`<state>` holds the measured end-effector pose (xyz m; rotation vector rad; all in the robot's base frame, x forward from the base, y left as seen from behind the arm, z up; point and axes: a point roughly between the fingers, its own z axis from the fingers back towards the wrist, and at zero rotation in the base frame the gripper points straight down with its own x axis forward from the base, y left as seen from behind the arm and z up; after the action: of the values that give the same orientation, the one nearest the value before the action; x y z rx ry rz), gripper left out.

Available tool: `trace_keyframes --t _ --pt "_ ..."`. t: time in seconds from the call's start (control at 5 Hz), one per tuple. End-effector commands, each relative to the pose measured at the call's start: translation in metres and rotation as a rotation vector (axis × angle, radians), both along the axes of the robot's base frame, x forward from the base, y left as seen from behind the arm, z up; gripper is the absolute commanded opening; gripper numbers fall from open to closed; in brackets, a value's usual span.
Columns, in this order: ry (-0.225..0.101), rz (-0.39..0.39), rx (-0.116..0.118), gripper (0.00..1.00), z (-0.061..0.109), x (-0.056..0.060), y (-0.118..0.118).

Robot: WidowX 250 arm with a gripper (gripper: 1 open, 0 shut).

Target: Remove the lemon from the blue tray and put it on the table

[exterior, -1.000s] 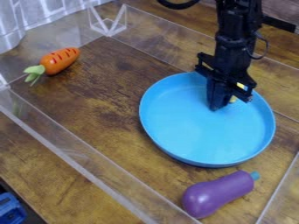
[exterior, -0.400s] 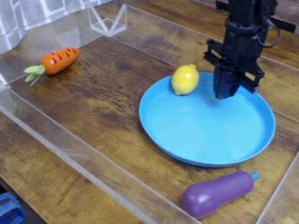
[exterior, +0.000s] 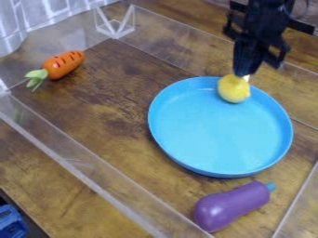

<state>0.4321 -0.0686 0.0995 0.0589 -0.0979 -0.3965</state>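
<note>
The yellow lemon lies in the far part of the blue tray, close to its back rim. My gripper hangs point-down just above the lemon and slightly to its right. Its fingers are pressed together into one narrow tip with nothing between them. From this angle the tip overlaps the lemon's top edge, so I cannot tell whether they touch. The tray rests on the dark wooden table.
An orange carrot with a green top lies at the far left of the table. A purple eggplant lies in front of the tray near the front right. Clear acrylic walls bound the table.
My gripper rose out of the tray, staying shut. The lemon, hidden a second ago, showed at the tray's left rim, then rolled right to lie under the gripper.
</note>
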Motion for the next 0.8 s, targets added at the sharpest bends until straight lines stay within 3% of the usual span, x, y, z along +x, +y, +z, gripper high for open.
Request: trace_keyframes --t 0.0,0.2,0.4,0.6 --pt "-0.148 0.058 -0.007 0.0 0.058 0.009 0.023" --pt "-0.147 0.091 -0.007 0.0 0.049 0.013 0.036" --pt "-0.14 0.109 -0.01 1.0 0.03 0.014 0.041" --pt "-0.128 0.101 -0.015 1.0 0.013 0.013 0.029"
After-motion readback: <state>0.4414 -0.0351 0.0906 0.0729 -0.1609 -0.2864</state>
